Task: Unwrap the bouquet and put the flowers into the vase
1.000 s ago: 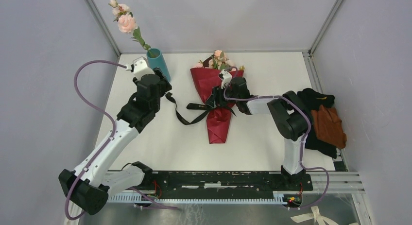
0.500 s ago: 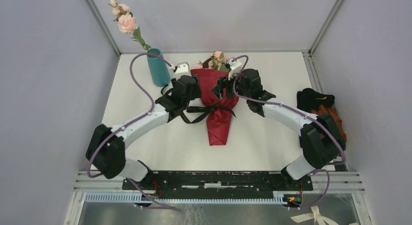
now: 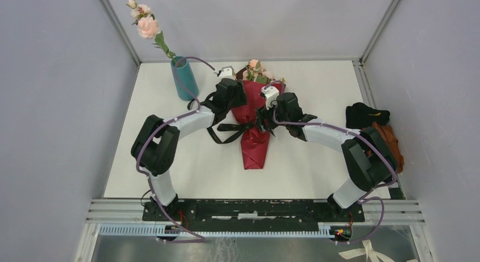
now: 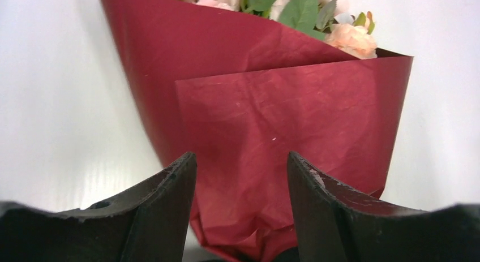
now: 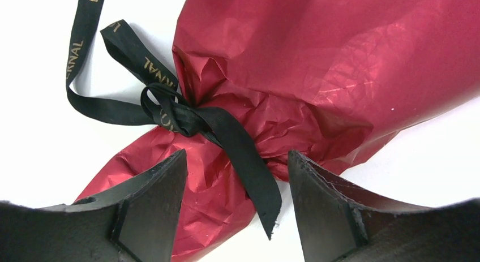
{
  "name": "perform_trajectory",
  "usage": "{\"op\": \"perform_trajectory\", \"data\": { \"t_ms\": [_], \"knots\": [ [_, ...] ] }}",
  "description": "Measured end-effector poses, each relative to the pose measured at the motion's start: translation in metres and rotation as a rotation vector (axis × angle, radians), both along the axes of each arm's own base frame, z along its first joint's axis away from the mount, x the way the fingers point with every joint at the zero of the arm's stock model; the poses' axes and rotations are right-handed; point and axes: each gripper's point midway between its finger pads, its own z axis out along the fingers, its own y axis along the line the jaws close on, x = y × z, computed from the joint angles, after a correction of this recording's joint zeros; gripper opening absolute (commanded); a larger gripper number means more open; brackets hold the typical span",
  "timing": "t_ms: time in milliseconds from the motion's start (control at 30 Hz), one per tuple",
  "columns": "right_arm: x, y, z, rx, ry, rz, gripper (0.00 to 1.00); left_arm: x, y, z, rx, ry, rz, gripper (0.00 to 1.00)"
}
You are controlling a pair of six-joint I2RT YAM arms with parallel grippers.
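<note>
Now left hand (image 4: 242,160) and right hand (image 5: 238,157) hover, both spread, over the maroon paper-wrapped rose bouquet (image 3: 253,149).
Best pinch the black ribbon (image 5: 175,117) by a loose tail, pulling steadily while the left pins the paper.

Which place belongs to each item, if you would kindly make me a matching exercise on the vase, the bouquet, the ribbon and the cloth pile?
1 vase
2 bouquet
3 ribbon
4 cloth pile

A at the right edge of the table
B far left, holding a flower
C tied round the bouquet's waist
D lying mid-table

Pairs: 1-B, 2-D, 3-C, 4-A.
</note>
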Motion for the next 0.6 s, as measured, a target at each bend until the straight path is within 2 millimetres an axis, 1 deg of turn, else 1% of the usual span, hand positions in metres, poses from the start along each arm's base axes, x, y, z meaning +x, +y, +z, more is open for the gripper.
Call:
{"op": "perform_trajectory", "data": {
  "t_ms": [100,167,333,433,600],
  "knots": [
    [-0.001,-0.001,-0.006,-0.006,0.008,0.001,0.71,0.008,-0.014,-0.005,-0.03,0.004,-0.027,0.66],
    [-0.003,-0.002,-0.012,-0.014,0.019,0.001,0.71,0.008,-0.019,-0.013,-0.036,0.018,-0.04,0.66],
    [-0.009,-0.005,-0.03,-0.036,0.057,0.003,0.68,0.006,-0.022,-0.037,-0.036,0.069,-0.043,0.66],
    [-0.009,-0.005,-0.036,-0.041,0.067,0.003,0.61,0.005,-0.024,-0.042,-0.04,0.082,-0.05,0.66],
    [-0.007,-0.004,-0.037,-0.037,0.064,-0.001,0.43,0.005,-0.025,-0.042,-0.043,0.08,-0.051,0.66]
  ]
}}
